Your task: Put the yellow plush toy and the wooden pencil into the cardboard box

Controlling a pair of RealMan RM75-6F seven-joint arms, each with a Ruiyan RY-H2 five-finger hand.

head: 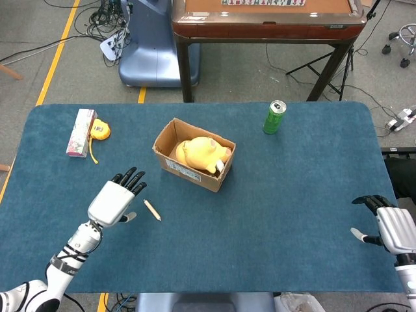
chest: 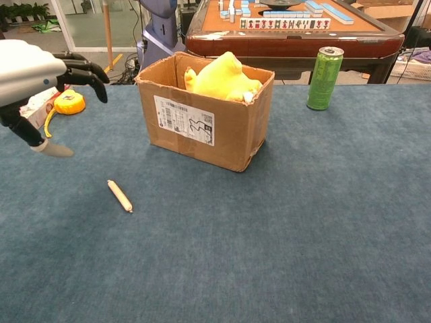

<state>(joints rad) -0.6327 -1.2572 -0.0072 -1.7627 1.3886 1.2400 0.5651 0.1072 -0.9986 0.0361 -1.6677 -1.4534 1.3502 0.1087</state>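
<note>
The yellow plush toy [head: 200, 155] [chest: 223, 76] lies inside the open cardboard box [head: 190, 172] [chest: 202, 128] near the table's middle. A short wooden pencil [head: 152, 210] [chest: 120, 196] lies flat on the blue cloth in front of the box's left corner. My left hand [head: 116, 200] [chest: 37, 77] hovers just left of the pencil, empty, fingers spread. It touches nothing. At the table's right front edge my right hand [head: 390, 227] is open and empty; it shows only in the head view.
A green can [head: 275, 117] [chest: 322, 78] stands at the back right. A pink-white carton [head: 81, 132] [chest: 34, 105] and a yellow tape measure [head: 99, 130] [chest: 67, 103] lie at the back left. A wooden table [head: 266, 23] stands beyond the far edge.
</note>
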